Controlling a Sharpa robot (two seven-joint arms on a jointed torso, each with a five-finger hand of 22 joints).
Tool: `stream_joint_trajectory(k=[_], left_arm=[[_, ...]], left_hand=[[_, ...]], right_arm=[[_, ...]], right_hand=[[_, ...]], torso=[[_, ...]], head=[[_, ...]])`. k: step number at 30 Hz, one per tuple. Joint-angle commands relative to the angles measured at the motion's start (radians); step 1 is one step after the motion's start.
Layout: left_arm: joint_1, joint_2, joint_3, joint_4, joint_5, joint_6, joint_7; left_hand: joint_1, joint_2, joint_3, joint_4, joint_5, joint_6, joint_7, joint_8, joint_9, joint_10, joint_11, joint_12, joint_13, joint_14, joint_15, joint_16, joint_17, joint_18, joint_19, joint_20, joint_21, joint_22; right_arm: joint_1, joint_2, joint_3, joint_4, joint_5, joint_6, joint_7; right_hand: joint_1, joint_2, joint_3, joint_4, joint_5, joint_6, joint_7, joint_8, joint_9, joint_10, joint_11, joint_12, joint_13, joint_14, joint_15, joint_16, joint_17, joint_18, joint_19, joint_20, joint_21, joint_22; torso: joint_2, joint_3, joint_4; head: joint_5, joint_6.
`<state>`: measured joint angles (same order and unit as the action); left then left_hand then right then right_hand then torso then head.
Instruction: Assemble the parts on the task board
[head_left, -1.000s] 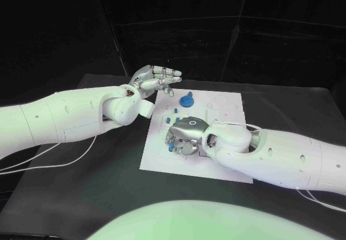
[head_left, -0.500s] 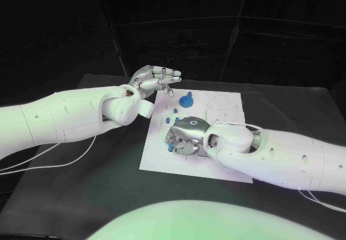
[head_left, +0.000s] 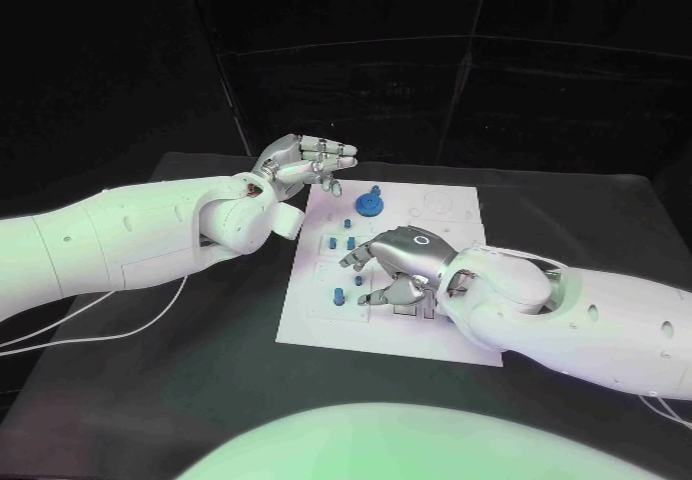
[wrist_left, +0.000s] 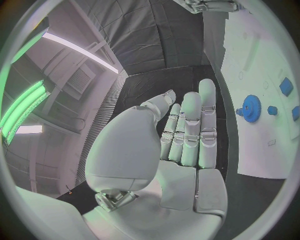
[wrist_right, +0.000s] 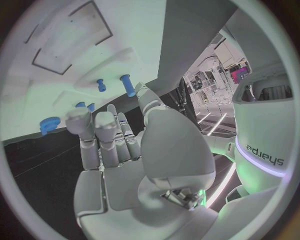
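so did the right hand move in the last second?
Yes. The right hand shifted toward the right side of the task board and lifted off the small blue parts near its left edge, which now show.

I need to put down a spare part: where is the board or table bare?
Bare: the task board strip nearest the robot, below the right hand, and the black table beside the board's left edge. Crowded: the board's left part, with small blue pegs and the blue gear below the left hand.
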<state>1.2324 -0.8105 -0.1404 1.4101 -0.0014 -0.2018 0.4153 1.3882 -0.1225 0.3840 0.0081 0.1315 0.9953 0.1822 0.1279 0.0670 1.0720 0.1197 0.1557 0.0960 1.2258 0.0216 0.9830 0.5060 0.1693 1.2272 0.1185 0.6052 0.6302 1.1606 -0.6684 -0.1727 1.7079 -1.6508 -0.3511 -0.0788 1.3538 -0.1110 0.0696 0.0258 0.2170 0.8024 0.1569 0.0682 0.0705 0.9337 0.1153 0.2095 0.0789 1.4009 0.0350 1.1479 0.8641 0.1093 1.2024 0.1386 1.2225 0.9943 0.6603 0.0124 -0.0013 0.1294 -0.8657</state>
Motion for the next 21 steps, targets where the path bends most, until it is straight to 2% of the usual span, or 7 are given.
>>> stream_joint_trajectory(k=[1, 6, 11, 14, 15, 16, 21], left_arm=[[0.001, -0.002, -0.002, 0.001, 0.003, 0.013, 0.001], [0.001, -0.006, -0.007, 0.003, 0.003, 0.014, 0.0], [0.001, -0.008, -0.009, 0.004, 0.003, 0.013, 0.001], [0.001, -0.006, -0.009, 0.004, 0.003, 0.014, 0.002], [0.001, -0.006, -0.009, 0.004, 0.003, 0.014, 0.002], [0.001, -0.005, -0.009, 0.004, 0.003, 0.015, 0.002], [0.001, -0.006, -0.009, 0.005, 0.003, 0.015, 0.002]], left_hand=[[0.001, 0.011, -0.005, -0.003, 0.001, -0.003, -0.002, 0.002, 0.001, -0.004, -0.006, 0.005, -0.001, -0.007, 0.0, -0.006, -0.001, 0.014, -0.001, -0.001, -0.004, 0.0], [0.0, 0.01, -0.005, -0.002, 0.001, -0.003, -0.001, 0.002, 0.001, -0.005, -0.006, 0.005, -0.001, -0.008, 0.0, -0.006, -0.001, 0.013, -0.001, -0.001, -0.004, 0.0], [0.0, 0.01, -0.005, -0.002, 0.001, -0.003, -0.001, 0.002, 0.001, -0.005, -0.006, 0.005, -0.001, -0.008, 0.0, -0.006, -0.001, 0.013, -0.001, -0.001, -0.004, 0.0], [0.0, 0.01, -0.005, -0.002, 0.001, -0.003, -0.001, 0.002, 0.001, -0.005, -0.006, 0.005, -0.001, -0.008, 0.0, -0.006, -0.001, 0.013, -0.001, -0.001, -0.004, 0.0], [0.0, 0.01, -0.005, -0.002, 0.001, -0.003, -0.001, 0.002, 0.001, -0.005, -0.006, 0.005, -0.001, -0.008, 0.0, -0.006, -0.001, 0.013, -0.001, -0.001, -0.004, 0.0], [0.0, 0.01, -0.005, -0.002, 0.001, -0.003, -0.001, 0.002, 0.001, -0.005, -0.006, 0.005, -0.001, -0.008, 0.0, -0.006, -0.001, 0.013, -0.001, -0.001, -0.004, 0.0], [-0.001, 0.01, -0.006, -0.002, 0.001, -0.003, -0.001, 0.002, 0.001, -0.005, -0.006, 0.006, -0.001, -0.009, 0.0, -0.006, -0.001, 0.013, -0.001, -0.001, -0.004, 0.0]], right_arm=[[0.02, -0.048, 0.016, 0.028, 0.162, -0.123, 0.049], [0.067, -0.162, 0.03, 0.058, 0.425, -0.131, 0.041], [0.085, -0.267, 0.034, 0.082, 0.542, -0.116, 0.006], [0.089, -0.323, 0.034, 0.093, 0.508, -0.093, -0.057], [0.09, -0.33, 0.034, 0.094, 0.492, -0.086, -0.072], [0.09, -0.344, 0.034, 0.097, 0.459, -0.072, -0.103], [0.084, -0.387, 0.029, 0.106, 0.378, -0.03, -0.212]], right_hand=[[-0.033, 0.029, -0.024, 0.034, 0.015, 0.064, 0.017, 0.018, 0.008, 0.061, -0.007, 0.048, 0.011, 0.017, -0.011, 0.023, 0.029, 0.011, 0.026, -0.007, 0.019, 0.027], [-0.03, 0.06, -0.034, 0.055, 0.025, 0.119, 0.016, 0.037, 0.014, 0.217, -0.026, 0.142, 0.048, 0.069, -0.027, 0.105, 0.15, -0.017, 0.123, -0.02, 0.109, 0.163], [-0.017, 0.057, -0.049, 0.056, 0.024, 0.159, -0.013, 0.079, 0.024, 0.32, -0.06, 0.259, 0.126, 0.086, -0.055, 0.14, 0.197, -0.037, 0.186, -0.046, 0.173, 0.258], [-0.038, 0.053, -0.083, 0.078, 0.04, 0.206, -0.047, 0.141, 0.047, 0.358, -0.086, 0.506, 0.364, 0.097, -0.081, 0.166, 0.233, -0.052, 0.226, -0.071, 0.217, 0.329], [-0.06, 0.063, -0.09, 0.096, 0.058, 0.211, -0.044, 0.151, 0.052, 0.381, -0.09, 0.611, 0.49, 0.101, -0.079, 0.181, 0.259, -0.057, 0.236, -0.072, 0.228, 0.348], [-0.084, 0.063, -0.113, 0.12, 0.11, 0.207, -0.05, 0.17, 0.061, 0.384, -0.093, 0.722, 0.617, 0.105, -0.085, 0.199, 0.286, -0.06, 0.244, -0.074, 0.238, 0.366], [-0.119, 0.071, -0.18, 0.188, 0.128, 0.192, -0.056, 0.239, 0.095, 0.386, -0.098, 0.927, 0.875, 0.114, -0.088, 0.243, 0.354, -0.064, 0.251, -0.079, 0.249, 0.384]], torso=[[0.0, 0.0002, 0.0007], [-0.002, -0.0026, -0.001], [-0.006, -0.007, -0.0051], [-0.008, -0.0074, -0.0078], [-0.008, -0.0072, -0.0083], [-0.008, -0.0069, -0.0087], [-0.007, -0.0082, -0.0079]], head=[[-0.017, 0.012], [-0.041, 0.025], [-0.066, 0.036], [-0.079, 0.037], [-0.08, 0.036], [-0.082, 0.036], [-0.095, 0.033]])
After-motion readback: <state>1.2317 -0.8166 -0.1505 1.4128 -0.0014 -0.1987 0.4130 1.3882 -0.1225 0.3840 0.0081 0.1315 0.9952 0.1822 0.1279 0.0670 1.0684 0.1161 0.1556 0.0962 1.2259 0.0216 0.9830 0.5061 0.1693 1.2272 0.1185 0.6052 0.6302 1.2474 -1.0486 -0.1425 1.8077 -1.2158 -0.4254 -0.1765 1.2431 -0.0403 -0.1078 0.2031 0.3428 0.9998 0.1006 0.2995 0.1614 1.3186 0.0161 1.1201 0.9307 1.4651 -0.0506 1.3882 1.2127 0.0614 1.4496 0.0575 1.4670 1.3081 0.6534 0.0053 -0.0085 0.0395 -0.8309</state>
